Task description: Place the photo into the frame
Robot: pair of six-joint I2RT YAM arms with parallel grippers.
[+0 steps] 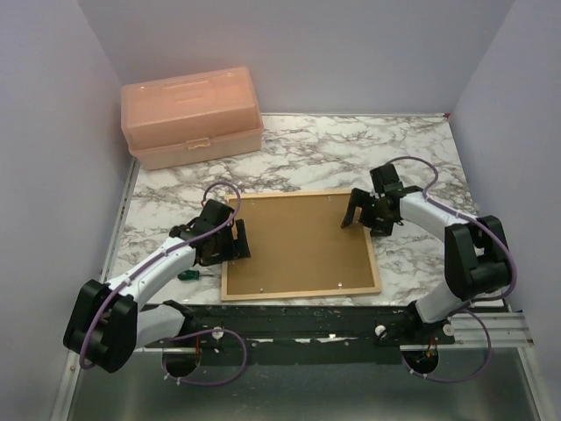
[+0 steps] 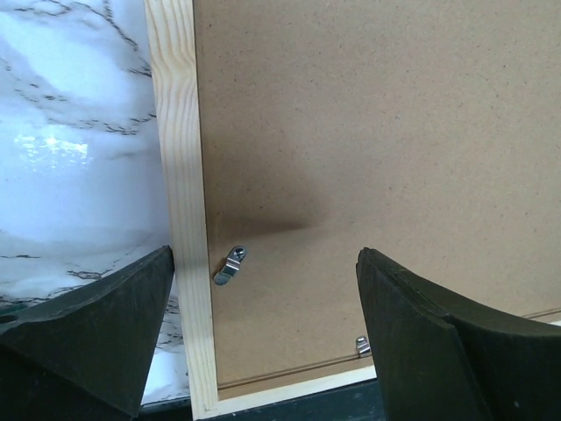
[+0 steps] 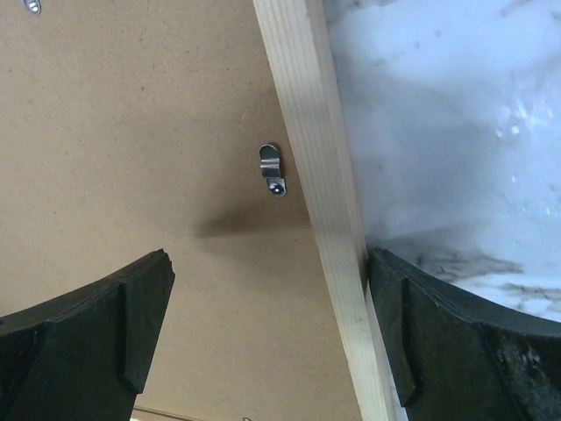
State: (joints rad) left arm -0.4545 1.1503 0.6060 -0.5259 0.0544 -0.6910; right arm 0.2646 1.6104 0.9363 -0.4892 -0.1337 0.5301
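Note:
The frame (image 1: 301,293), of thin light-wood bars, lies back-up in the middle of the table, and a brown backing board (image 1: 294,241) fills it. The photo is hidden. My left gripper (image 1: 238,239) hangs open over the frame's left bar (image 2: 180,175), one finger on each side of it, near a turned metal clip (image 2: 230,265). At the frame's far right corner my right gripper (image 1: 355,213) is open too. It straddles the right bar (image 3: 311,158), and its outer finger (image 3: 456,342) is close against that bar. A small clip (image 3: 272,169) sits on the board (image 3: 131,132).
A peach plastic toolbox (image 1: 193,118) stands at the back left. A green-handled screwdriver (image 1: 195,274) lies just left of the frame's near corner, under my left arm. Marble tabletop (image 1: 421,158) shows around the frame, and grey walls close in on three sides.

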